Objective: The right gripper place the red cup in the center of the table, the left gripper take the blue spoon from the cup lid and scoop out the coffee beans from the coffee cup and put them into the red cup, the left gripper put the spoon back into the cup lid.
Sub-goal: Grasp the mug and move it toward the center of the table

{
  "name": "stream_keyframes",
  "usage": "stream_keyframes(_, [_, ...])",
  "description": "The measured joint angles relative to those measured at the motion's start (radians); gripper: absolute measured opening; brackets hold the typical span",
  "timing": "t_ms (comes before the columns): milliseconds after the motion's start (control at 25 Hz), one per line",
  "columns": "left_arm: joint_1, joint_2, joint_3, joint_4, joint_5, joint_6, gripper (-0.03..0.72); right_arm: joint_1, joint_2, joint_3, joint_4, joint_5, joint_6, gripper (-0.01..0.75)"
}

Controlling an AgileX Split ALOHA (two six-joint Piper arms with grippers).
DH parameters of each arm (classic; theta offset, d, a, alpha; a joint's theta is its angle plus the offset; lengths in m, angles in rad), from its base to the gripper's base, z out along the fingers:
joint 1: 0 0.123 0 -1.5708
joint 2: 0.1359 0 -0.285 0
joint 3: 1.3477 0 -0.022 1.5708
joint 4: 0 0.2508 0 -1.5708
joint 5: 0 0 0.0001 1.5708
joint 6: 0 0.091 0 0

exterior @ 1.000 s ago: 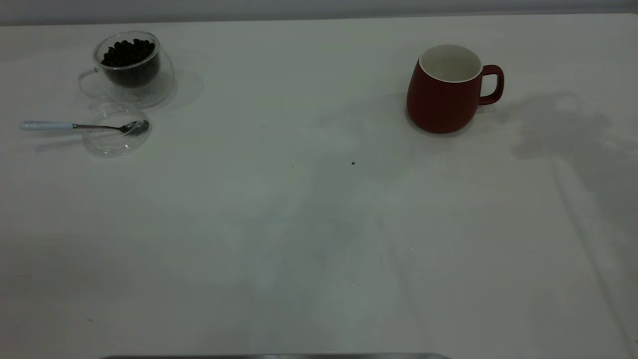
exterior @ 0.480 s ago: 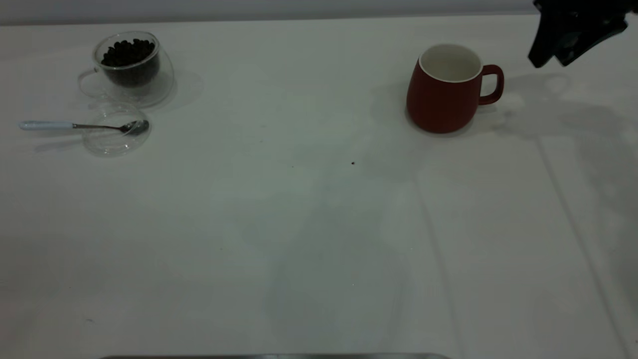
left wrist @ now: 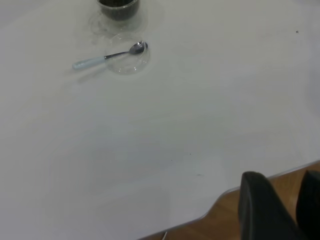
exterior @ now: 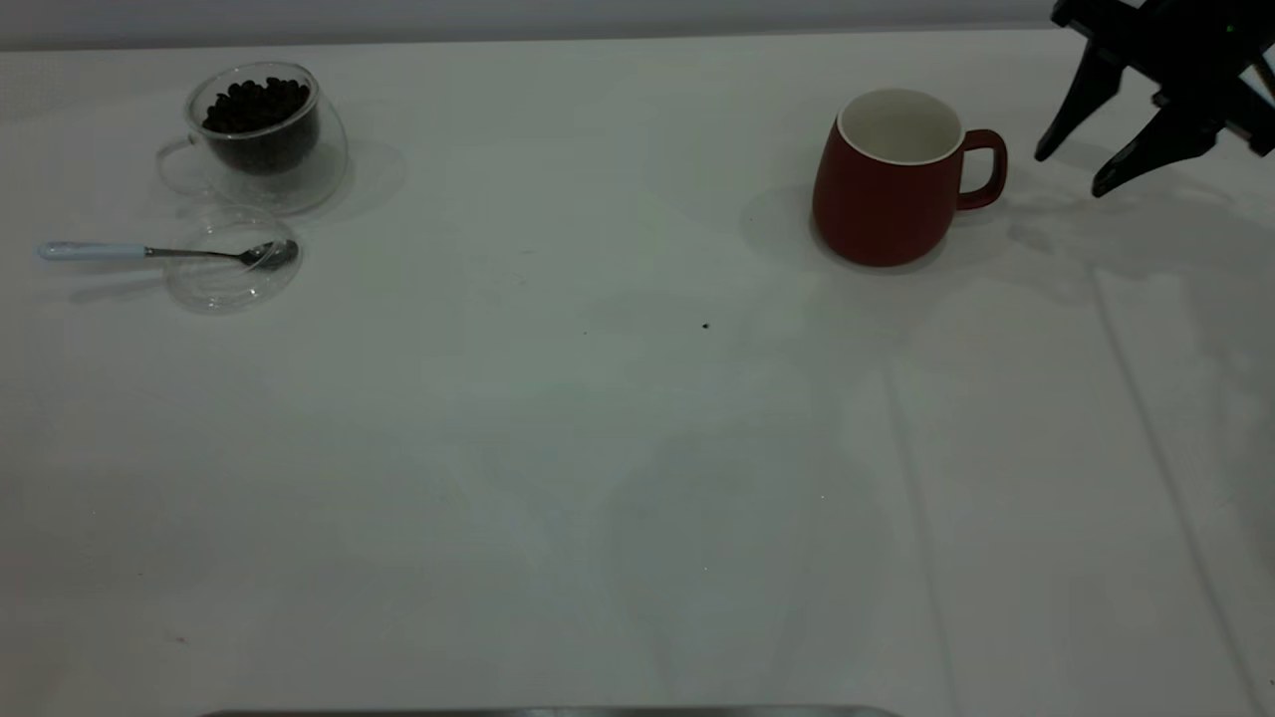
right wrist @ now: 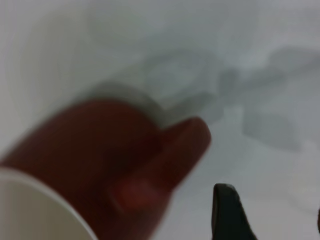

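One gripper has changed since a second ago: the right gripper (exterior: 1078,167) was absent from the exterior view, half a second ago it was only a dark mass at the 1 o'clock corner, and now it hangs there lower, its two black fingers spread wide and holding nothing.

Nearest to the camera, the white tabletop (exterior: 637,518) carries only a tiny dark speck (exterior: 705,326) close to its middle. Farther, at about 9 o'clock, the blue spoon (exterior: 159,251) lies with its bowl in the cup lid (exterior: 231,267) and its pale handle reaching outward. Behind it, at 10 o'clock, the coffee cup (exterior: 261,134) holds the coffee beans (exterior: 255,104). At about 1 o'clock stands the red cup (exterior: 892,179), upright, its handle turned toward the open gripper, which is near but not touching.

I judge that the first step is only beginning: the right arm approaches the handle side, and the cup is not yet in the center.

The left gripper (left wrist: 277,212) waits over the near edge of the tabletop, seen only in its wrist view; I cannot tell how its fingers stand.
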Motion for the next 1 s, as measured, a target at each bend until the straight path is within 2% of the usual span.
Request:
stream_keyframes(240, [0.0,0.0,0.0,0.0,0.0,0.0,0.236,0.001,0.006,0.0,0.096,-0.073,0.238,0.457])
stream_keyframes(440, [0.0,0.0,0.0,0.0,0.0,0.0,0.236,0.018,0.007,0.0,0.163,-0.148,0.345,0.457])
stream_keyframes(1000, [0.0,0.0,0.0,0.0,0.0,-0.003,0.236,0.14,0.056,0.0,0.236,-0.181,0.387,0.457])
